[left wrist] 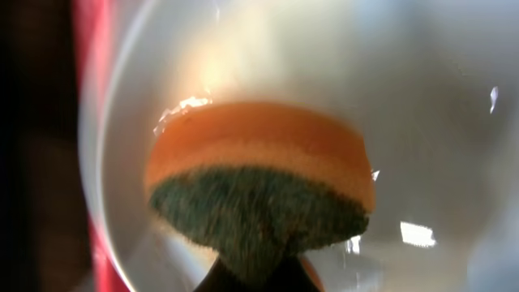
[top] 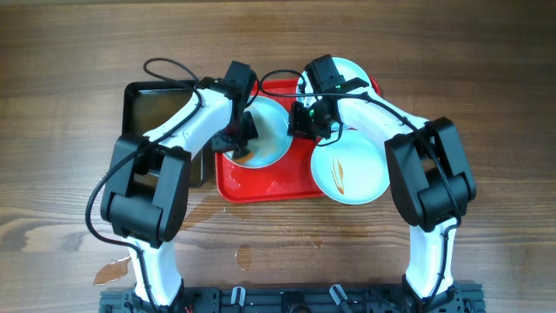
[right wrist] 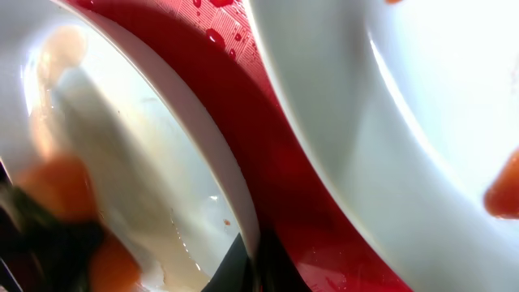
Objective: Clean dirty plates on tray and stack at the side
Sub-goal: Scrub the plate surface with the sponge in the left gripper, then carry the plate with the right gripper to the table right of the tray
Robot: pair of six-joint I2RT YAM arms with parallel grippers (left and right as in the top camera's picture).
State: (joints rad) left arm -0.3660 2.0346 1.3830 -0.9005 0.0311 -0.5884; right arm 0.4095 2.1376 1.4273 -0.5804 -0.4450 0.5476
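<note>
The red tray lies mid-table. A pale plate sits on its left part. My left gripper is shut on an orange sponge with a green scouring side and presses it into that plate. My right gripper is shut on the same plate's right rim, with the tray beneath. A second plate with a brown smear lies at the tray's front right. A third plate lies at the back, partly under the right arm.
A black tray stands left of the red tray, partly under the left arm. Wet patches lie on the wooden table at the front and front left. Drops sit on the red tray.
</note>
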